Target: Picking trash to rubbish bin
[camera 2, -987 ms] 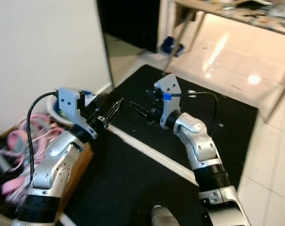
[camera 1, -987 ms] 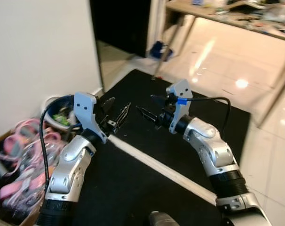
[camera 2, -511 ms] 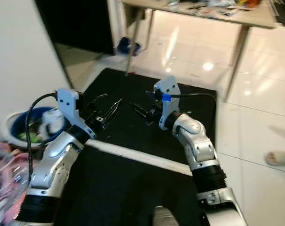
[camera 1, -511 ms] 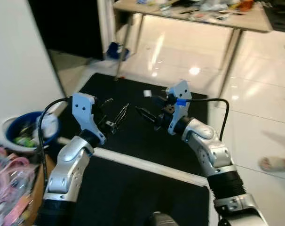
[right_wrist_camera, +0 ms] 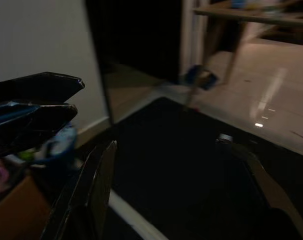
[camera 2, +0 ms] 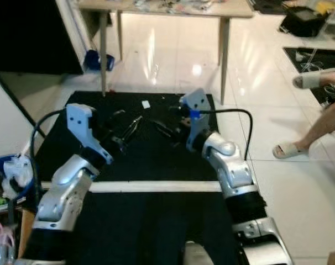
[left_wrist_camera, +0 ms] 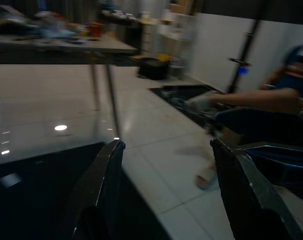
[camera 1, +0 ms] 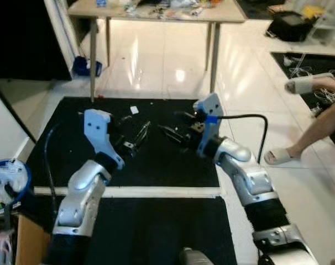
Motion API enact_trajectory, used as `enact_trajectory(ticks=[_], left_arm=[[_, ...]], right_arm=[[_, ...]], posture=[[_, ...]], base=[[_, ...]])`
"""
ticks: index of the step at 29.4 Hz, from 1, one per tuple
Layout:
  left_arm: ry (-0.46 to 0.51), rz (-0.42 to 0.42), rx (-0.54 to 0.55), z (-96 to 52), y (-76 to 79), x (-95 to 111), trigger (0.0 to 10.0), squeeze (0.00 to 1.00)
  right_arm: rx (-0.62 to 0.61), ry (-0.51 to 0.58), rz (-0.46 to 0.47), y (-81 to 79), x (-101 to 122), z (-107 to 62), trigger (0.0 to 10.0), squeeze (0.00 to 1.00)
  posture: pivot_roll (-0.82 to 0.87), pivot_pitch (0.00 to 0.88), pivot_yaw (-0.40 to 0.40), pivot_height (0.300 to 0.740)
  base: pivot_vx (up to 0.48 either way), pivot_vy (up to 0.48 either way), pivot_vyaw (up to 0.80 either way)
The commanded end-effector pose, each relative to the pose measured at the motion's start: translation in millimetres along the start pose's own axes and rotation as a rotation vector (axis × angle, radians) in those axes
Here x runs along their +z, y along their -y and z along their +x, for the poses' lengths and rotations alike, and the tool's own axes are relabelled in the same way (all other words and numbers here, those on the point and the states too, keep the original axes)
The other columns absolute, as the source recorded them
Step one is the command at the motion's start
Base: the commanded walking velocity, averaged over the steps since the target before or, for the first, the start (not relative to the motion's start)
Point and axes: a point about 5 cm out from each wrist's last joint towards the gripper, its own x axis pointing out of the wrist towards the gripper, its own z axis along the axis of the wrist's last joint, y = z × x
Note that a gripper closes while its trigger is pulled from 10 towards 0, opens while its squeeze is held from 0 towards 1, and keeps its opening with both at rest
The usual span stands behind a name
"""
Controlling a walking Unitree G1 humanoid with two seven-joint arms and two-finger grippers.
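A blue rubbish bin (camera 1: 21,190) stands at the far left by the wall, with white and green trash inside. A small white scrap (camera 1: 134,110) lies on the black mat (camera 1: 62,154) near its far edge. Both arms are raised over the mat. My left gripper (camera 1: 135,132) is open and holds nothing, its fingers (left_wrist_camera: 106,185) spread wide. My right gripper (camera 1: 174,125) faces it, also open and holding nothing. The right wrist view looks past its fingers (right_wrist_camera: 99,190) at the scrap (right_wrist_camera: 224,137) and the bin (right_wrist_camera: 61,142).
A wooden table (camera 1: 156,12) cluttered with items stands on the glossy tiles beyond the mat, a blue object (camera 1: 85,67) by its left leg. A person's legs in slippers (camera 1: 278,156) are at the right. A white strip (camera 1: 129,191) crosses the mat.
The camera has swung right: the bin and wall slid to the left edge, and the table slid left and a person's legs came into view. Both arms keep the same pose, grippers open.
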Motion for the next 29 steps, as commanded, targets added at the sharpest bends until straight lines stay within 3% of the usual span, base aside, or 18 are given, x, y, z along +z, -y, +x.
enact_trajectory(ticks=[1,9,29], left_arm=[[0.007,0.012,0.005,2.2,-0.1,1.8,10.0,0.0],[0.007,0.025,0.008,2.8,-1.1,2.0,10.0,0.0],[0.016,0.042,-0.01,3.0,0.9,1.8,10.0,0.0]], right_arm=[[-0.009,0.002,0.012,3.0,-0.6,-1.7,10.0,0.0],[-0.017,0.026,0.029,4.2,1.5,-2.1,10.0,0.0],[-0.061,0.055,0.065,9.8,3.4,-4.2,10.0,0.0]], posture=[[-0.07,0.0,0.001,0.74],[-0.07,0.0,-0.003,0.74],[-0.08,0.0,-0.013,0.74]], base=[[0.0,0.0,-0.79],[0.035,0.0,-0.69],[0.48,0.0,0.0]])
